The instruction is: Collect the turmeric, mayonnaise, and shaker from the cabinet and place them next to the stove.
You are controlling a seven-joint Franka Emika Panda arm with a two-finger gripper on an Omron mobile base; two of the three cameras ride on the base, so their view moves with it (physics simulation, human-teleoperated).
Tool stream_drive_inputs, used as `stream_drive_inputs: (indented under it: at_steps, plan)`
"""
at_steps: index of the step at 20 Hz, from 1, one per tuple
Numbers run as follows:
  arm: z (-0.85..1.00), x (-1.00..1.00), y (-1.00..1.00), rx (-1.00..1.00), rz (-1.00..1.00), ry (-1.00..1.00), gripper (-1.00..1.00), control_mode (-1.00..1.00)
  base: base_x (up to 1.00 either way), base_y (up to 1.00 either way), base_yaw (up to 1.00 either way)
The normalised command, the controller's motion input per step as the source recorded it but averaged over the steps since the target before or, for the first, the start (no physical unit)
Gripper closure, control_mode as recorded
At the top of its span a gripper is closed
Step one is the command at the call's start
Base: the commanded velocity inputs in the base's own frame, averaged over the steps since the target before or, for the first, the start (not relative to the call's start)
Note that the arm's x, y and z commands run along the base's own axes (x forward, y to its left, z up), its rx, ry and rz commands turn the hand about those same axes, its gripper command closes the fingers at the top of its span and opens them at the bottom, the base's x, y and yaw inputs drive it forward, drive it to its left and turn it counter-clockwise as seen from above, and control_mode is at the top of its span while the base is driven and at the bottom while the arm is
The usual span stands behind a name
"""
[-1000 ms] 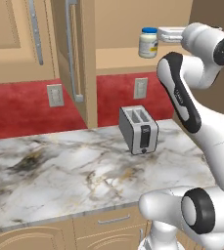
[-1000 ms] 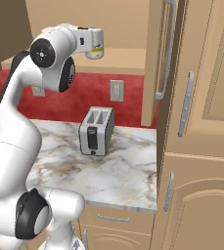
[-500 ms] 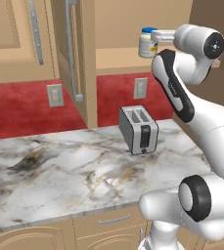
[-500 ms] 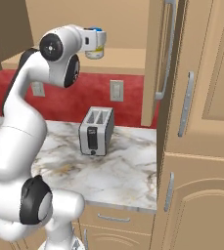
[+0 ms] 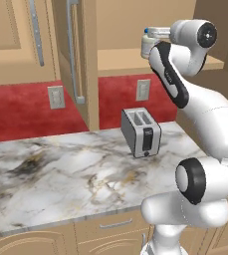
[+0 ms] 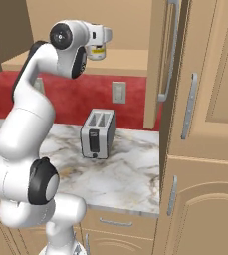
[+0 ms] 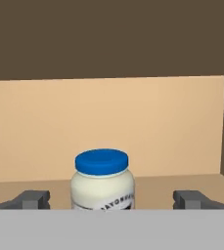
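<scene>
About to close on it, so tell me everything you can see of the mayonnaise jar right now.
The mayonnaise is a squat white jar with a blue screw lid and a pale label bearing dark lettering. It stands upright on the tan cabinet shelf, lid on, the back wall behind it. In the hand view it sits centred between the fingertips of the tool, whose jaws stand wide open, apart from it on either side. Its base is hidden. Nothing else on the shelf touches it.
</scene>
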Motion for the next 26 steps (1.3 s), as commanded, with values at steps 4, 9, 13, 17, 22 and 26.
stream_drive_inputs:
  at_steps: [4,9,13,17,22,26]
  plan:
    - [0.0,0.34,0.01,0.0,0.0,0.01,-1.0,-1.0,0.0,0.0,0.0]
    - [0.0,0.21,0.01,0.0,0.0,0.0,-1.0,-1.0,0.0,0.0,0.0]
    - [-0.01,0.18,0.03,0.0,0.0,0.0,-1.0,-1.0,0.0,0.0,0.0]
    - [-0.05,0.18,0.04,0.0,0.0,0.0,-1.0,-1.0,0.0,0.0,0.0]
    - [-0.07,0.19,0.01,0.0,0.0,0.0,-1.0,-1.0,0.0,0.0,0.0]
    - [-0.09,0.2,0.04,0.0,0.0,0.01,-1.0,-1.0,0.0,0.0,0.0]
